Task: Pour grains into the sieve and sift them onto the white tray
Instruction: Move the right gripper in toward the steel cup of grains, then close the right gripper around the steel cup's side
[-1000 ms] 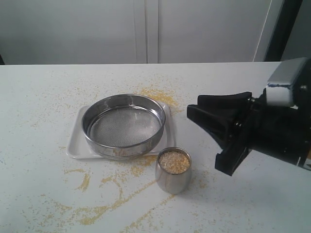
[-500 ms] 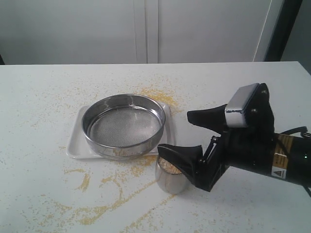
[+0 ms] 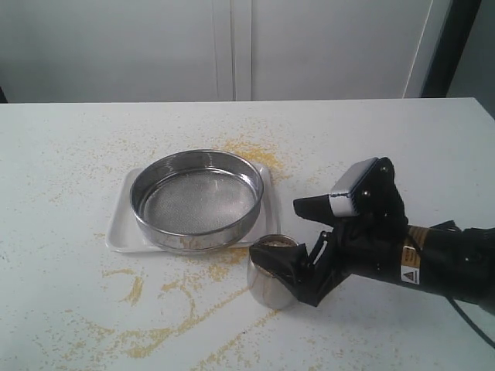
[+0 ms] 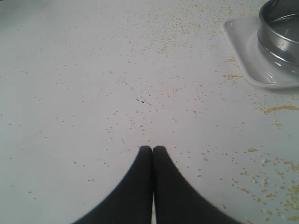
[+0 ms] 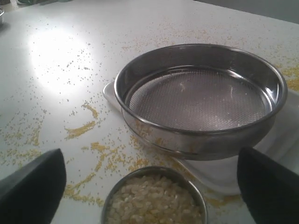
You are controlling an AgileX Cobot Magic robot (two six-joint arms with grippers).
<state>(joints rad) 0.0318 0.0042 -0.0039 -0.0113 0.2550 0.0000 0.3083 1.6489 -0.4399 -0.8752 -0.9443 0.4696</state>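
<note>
Grasping step: the right hand (image 3: 274, 229), wide open, straddles the cup (image 3: 271, 286) of grains (image 5: 152, 200). Next it must close, lift and tip over the sieve (image 3: 197, 197) on the tray (image 3: 120, 228). The left hand (image 4: 153, 149) is closed and empty.

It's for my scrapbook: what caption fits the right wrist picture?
Open right gripper flanks the cup of grains, sieve on white tray beyond.

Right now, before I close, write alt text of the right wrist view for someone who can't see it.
The open right claw straddles a steel cup full of grains, a finger on either side. Beyond stands the sieve, its mesh almost bare, on the white tray; yellow granules litter the table.
</note>
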